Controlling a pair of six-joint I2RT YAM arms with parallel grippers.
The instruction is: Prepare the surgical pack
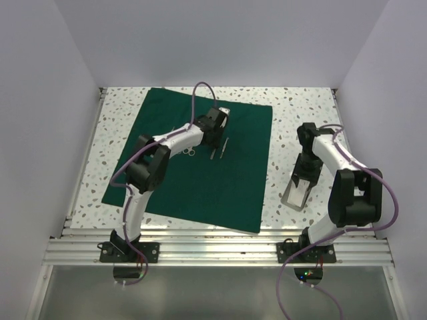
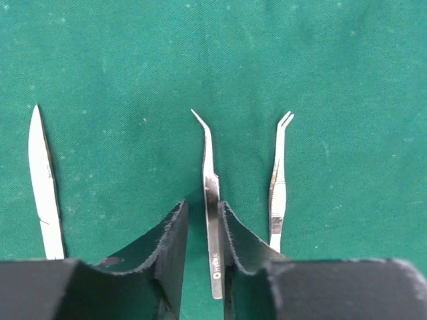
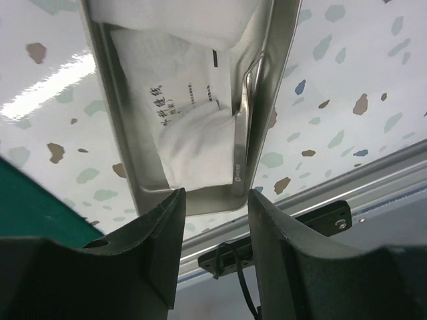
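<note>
— Left claw (image 2: pixel 203 208): holding anything?
— Not gripped. Its jaws stand either side of the middle tweezers (image 2: pixel 211 200) on the drape (image 2: pixel 213 53). One pad looks to touch the handle, and a gap shows on the other side.
— Why straddle it there?
— My guess is that the flat handle gives a squarer pinch than the bent tip. The scissors (image 2: pixel 41 180) and second tweezers (image 2: pixel 277 180) lie alongside, parallel and apart, so each can be taken singly.
— And the right claw (image 3: pixel 215 197)?
— Released, with its jaws apart over the end of the tray (image 3: pixel 107 113). The tray sits on the table (image 3: pixel 320 80), near the drape.
— What's in it?
— Gauze (image 3: pixel 193 150), a printed sachet (image 3: pixel 170 80) and a steel tool (image 3: pixel 241 133) lying along one wall. I'd say those have been packed in the tray.
</note>
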